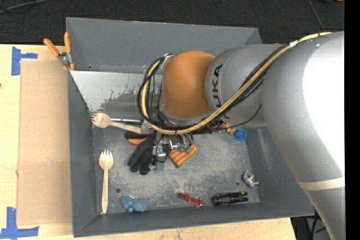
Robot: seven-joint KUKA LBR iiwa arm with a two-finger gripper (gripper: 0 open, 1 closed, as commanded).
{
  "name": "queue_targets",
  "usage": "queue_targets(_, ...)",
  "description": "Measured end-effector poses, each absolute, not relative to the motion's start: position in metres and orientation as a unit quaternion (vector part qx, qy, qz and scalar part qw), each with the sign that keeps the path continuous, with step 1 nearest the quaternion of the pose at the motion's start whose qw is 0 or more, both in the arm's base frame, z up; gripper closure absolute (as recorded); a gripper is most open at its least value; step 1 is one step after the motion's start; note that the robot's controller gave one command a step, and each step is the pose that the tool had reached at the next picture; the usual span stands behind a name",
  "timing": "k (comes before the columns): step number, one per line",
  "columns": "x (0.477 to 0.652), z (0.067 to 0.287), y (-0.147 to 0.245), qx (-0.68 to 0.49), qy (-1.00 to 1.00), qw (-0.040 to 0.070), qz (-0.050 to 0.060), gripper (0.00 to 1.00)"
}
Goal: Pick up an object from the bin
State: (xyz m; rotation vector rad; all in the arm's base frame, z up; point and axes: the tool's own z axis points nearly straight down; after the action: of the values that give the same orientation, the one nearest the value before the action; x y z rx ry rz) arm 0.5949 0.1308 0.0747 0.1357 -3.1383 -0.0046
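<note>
A grey bin [84, 137] is seen from above, and small things are spread over its floor. A pale fork [105, 180] is laid along the left wall, with its prongs pointed at the far side. Just behind it, another pale fork [101, 119] is laid sideways. A blue lump [134, 204] is tucked near the front left corner. A red piece [190, 199] and a black pen [229, 198] are laid by the front wall, close together. A silver clip [250, 180] is set near the right wall, and a blue bead [241, 134] further back. An orange piece [183, 155] with ridges is laid in the middle.

Two wooden utensils [105, 161] [102, 119] (one black marker [229, 198])
</note>
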Motion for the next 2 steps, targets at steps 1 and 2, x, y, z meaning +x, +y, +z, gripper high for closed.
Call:
queue_targets(1,0.5852,0.0698,0.1381,-0.012,-1.0,0.003,-0.001,1.0)
queue_targets(2,0.5851,0.07,0.138,-0.013,-1.0,0.003,-0.002,1.0)
